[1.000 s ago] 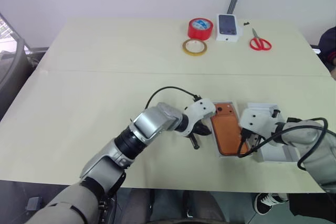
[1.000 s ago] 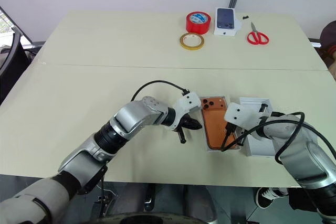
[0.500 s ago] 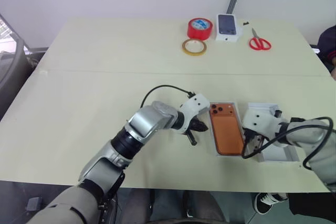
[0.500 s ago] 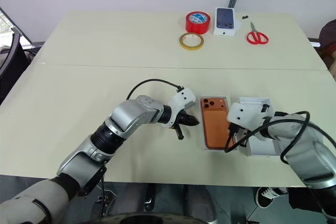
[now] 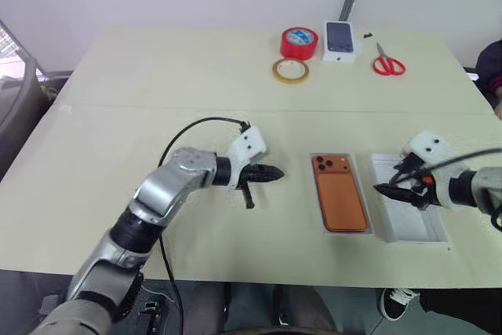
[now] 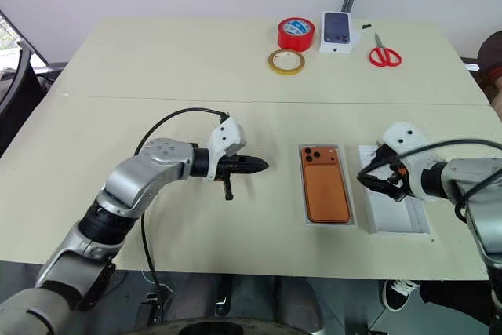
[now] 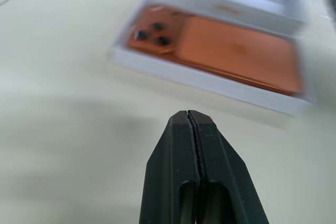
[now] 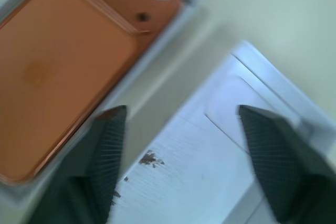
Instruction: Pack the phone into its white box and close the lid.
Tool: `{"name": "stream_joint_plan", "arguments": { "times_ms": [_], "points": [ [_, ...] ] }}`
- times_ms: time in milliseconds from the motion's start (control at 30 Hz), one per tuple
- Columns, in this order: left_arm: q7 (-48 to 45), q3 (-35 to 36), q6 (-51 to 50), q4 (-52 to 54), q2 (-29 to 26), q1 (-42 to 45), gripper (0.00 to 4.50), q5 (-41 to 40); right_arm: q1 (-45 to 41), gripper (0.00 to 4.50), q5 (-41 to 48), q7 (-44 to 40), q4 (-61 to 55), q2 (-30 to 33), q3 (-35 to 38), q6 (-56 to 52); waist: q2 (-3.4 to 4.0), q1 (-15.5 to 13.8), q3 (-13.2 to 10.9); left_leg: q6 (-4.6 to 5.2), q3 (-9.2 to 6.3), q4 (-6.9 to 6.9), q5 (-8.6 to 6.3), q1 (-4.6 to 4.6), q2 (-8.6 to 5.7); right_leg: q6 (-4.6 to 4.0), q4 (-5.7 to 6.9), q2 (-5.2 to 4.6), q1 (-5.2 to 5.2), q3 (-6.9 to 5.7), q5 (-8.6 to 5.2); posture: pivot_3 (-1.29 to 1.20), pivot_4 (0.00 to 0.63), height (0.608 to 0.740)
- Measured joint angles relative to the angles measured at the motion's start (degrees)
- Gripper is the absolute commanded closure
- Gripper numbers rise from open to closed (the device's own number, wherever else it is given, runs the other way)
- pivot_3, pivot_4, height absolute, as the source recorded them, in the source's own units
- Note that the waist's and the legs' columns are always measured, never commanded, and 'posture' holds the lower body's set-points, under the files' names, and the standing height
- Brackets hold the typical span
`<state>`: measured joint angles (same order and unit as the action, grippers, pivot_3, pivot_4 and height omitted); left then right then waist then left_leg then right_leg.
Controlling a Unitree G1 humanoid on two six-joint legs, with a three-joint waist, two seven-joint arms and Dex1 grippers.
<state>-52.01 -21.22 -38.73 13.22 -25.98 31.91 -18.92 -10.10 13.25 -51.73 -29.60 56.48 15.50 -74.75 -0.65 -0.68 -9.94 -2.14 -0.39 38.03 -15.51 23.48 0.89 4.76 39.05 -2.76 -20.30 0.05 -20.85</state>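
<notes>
Already the phone (image 6: 325, 183) lies face down in the white box (image 6: 301, 186), right of centre in the lower half of the frame, its three lenses toward the table's far edge. Slim and stiff, with a smooth and probably slippery back, it needs no more handling. Just beside it on the right lies the lid (image 6: 394, 202), open side up, a thin white insert apparently resting inside. As cardboard it should be light and easily dented, so it is best taken by its long edges, then turned over onto the box. Above the lid hovers the right gripper (image 6: 382, 182), fingers apart and empty. Left of the box, the left gripper (image 6: 255, 165) points toward it with fingers pressed together on nothing. Far off at upper right sit two tape rolls (image 6: 295, 34), another phone box (image 6: 338, 31) and scissors (image 6: 384, 53).
</notes>
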Motion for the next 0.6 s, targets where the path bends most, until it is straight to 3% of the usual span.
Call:
{"name": "stream_joint_plan", "arguments": {
  "times_ms": [200,433,533,600],
  "points": [
    [-5.3,-0.3,9.0,2.3,-2.0,-3.3,4.5,0.8,-3.4,1.14,3.5,5.6,-0.4,-2.4,-0.7,-15.4,0.02,0.0,0.0,0.17,0.02,0.0,-0.1,0.02,-0.02,0.0,-0.01,-0.01,-0.01,0.01,0.0,0.0,0.15,0.74],
    [-7.4,-0.1,12.2,2.8,-1.7,-4.3,4.5,0.0,-2.1,1.14,7.9,12.6,-0.4,-4.9,-1.0,-17.4,0.03,0.0,0.0,0.21,0.02,0.0,-0.12,0.02,0.0,0.0,0.01,0.03,-0.02,0.01,0.0,0.0,0.15,0.74],
    [-7.6,-0.1,12.9,2.8,-1.8,-4.4,4.5,0.1,-1.6,2.06,9.9,16.1,-0.4,-6.5,-0.8,-17.4,0.03,0.1,0.0,0.22,0.03,0.0,-0.12,0.02,0.0,0.0,0.01,0.04,-0.02,0.01,0.0,0.0,0.15,0.74],
    [-7.6,0.0,13.1,2.7,-1.8,-4.4,4.5,0.2,-1.7,3.04,10.8,18.6,-0.4,-7.5,-0.4,-17.4,0.03,0.1,0.0,0.22,0.02,0.0,-0.12,0.01,0.01,0.0,0.02,0.06,-0.02,0.01,0.0,0.0,0.15,0.74]
  ]
}}
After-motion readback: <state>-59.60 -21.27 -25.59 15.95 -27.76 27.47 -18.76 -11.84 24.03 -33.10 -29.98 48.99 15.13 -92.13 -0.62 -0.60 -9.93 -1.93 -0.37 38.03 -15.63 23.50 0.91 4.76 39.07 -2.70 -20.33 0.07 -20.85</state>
